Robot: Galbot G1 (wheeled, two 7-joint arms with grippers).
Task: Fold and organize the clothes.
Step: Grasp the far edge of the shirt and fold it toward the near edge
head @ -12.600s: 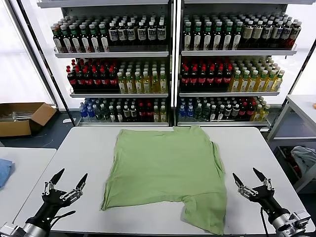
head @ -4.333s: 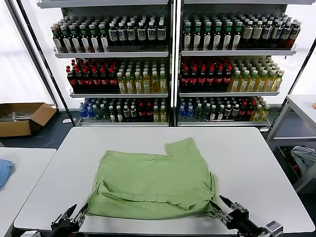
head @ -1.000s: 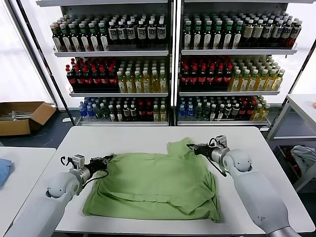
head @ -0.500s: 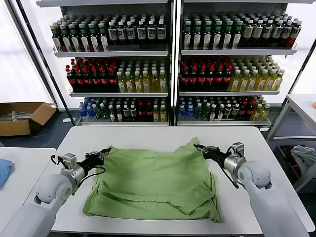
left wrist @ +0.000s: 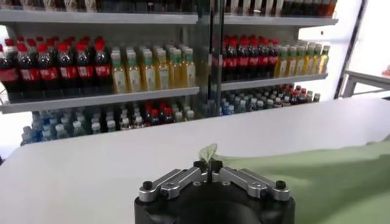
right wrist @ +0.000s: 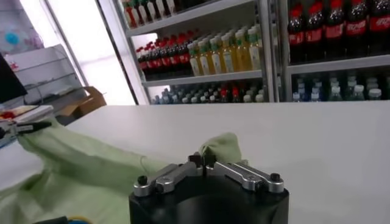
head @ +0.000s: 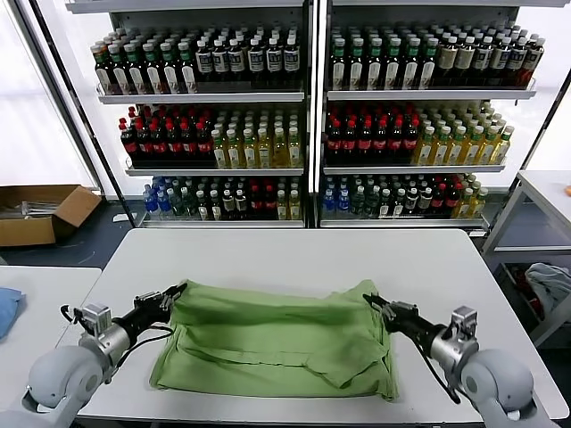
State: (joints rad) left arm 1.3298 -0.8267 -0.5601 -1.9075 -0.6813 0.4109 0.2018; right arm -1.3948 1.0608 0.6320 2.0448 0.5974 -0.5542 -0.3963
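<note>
A light green shirt [head: 272, 339] lies on the white table [head: 294, 250], plain side up, folded into a wide band. My left gripper [head: 173, 292] is shut on its far left corner; the pinched cloth shows in the left wrist view [left wrist: 209, 152]. My right gripper [head: 373, 300] is shut on its far right corner, seen in the right wrist view [right wrist: 214, 148]. Both hold the far edge a little above the table. The collar, buttons and chest print are hidden.
Shelves of bottles [head: 312, 116] stand behind the table. A cardboard box [head: 40, 209] sits on the floor at left. A blue cloth [head: 7, 308] lies on a side table at left. A pale fabric bundle [head: 553, 285] lies at far right.
Both grippers have pulled the shirt's far edge toward me, over the near part. The shirt is now a narrower band and the raised sleeve at the back still shows.
</note>
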